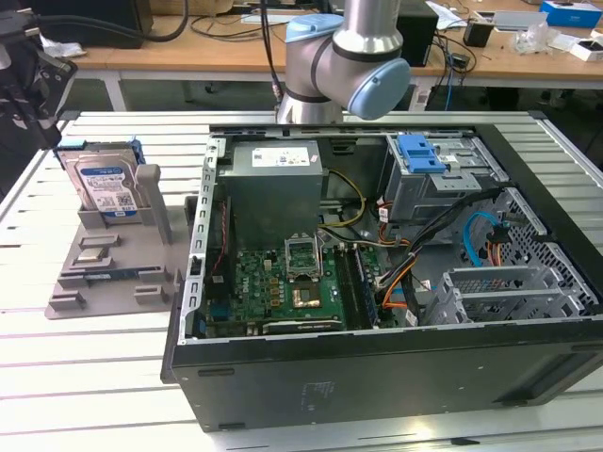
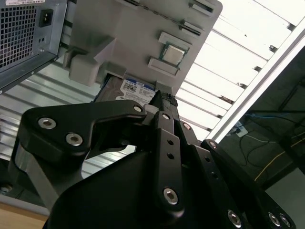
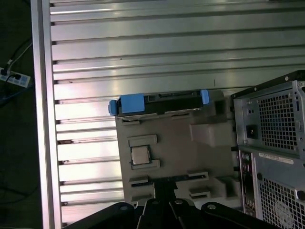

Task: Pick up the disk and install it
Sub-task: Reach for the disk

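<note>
The disk [image 1: 105, 184] is a silver drive with a blue-and-white label, clipped in a blue carrier. It stands on edge in a slot at the far end of a grey holder [image 1: 104, 273] on the exterior view's left. My gripper [image 1: 28, 85] hangs above and beyond the disk, apart from it. In the second wrist view the disk's label [image 2: 133, 90] peeks out just past the gripper's black linkage [image 2: 162, 102]. In the first wrist view the disk [image 3: 162, 101] is seen edge-on, with the gripper [image 3: 164, 195] over the holder's [image 3: 176, 143] other end.
An open computer case [image 1: 377, 282] lies beside the holder, with a grey power supply [image 1: 273, 179], motherboard, cables and a drive bay holding a lone blue bracket [image 1: 421, 153]. A processor chip [image 3: 139, 155] sits on the holder. The slatted metal table's edge [image 3: 40, 119] is near.
</note>
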Robot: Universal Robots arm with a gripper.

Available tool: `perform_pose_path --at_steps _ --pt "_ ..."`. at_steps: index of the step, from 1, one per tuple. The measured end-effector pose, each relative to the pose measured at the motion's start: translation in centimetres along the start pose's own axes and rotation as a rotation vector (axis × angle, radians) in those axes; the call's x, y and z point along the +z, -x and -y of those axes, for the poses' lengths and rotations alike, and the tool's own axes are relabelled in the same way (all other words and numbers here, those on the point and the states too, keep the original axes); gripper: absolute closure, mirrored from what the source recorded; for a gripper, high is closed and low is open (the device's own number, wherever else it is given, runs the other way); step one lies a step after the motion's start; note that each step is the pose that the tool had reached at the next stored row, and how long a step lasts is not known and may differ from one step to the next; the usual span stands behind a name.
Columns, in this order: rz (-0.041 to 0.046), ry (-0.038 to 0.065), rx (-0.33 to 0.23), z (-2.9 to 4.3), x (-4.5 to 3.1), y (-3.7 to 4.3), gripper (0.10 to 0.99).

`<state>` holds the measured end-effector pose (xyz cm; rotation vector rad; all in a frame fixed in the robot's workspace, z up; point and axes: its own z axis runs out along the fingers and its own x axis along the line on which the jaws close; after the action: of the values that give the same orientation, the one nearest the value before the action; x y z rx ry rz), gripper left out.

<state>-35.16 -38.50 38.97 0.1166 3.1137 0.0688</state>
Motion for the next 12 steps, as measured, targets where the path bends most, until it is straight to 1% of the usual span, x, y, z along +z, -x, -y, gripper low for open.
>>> perform_pose_path --at_steps 12 --pt "0.0000 0.000 0.000 0.09 0.02 -1.20 0.980"
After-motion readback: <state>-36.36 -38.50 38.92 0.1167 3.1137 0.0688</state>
